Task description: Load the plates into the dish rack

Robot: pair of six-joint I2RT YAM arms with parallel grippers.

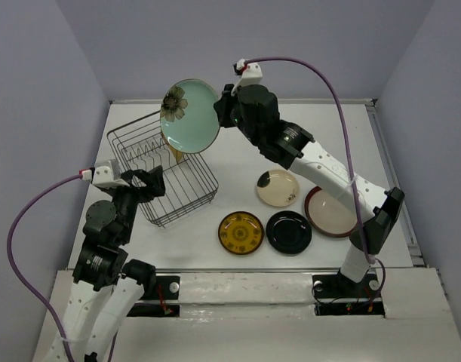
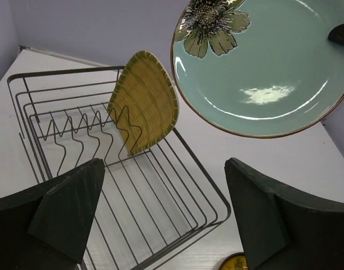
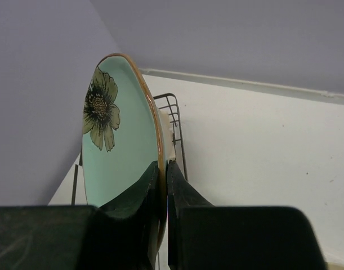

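Four plates (image 1: 241, 232) sit on white table (image 1: 238, 162) under lilac walls (image 1: 290, 38); right hand (image 3: 163, 179) pinches teal plate (image 1: 191, 117), left hand (image 2: 165, 185) gapes

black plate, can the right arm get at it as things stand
Probably not yet: the right fingers are shut on the teal flower plate above the dish rack. The black plate itself lies uncovered, nothing on it.

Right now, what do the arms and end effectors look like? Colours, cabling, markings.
Left arm and right arm: white shells, black joints. Left end effector and right end effector: matte black wedge-shaped fingers. Purple cable looping off each wrist: left cable, right cable.
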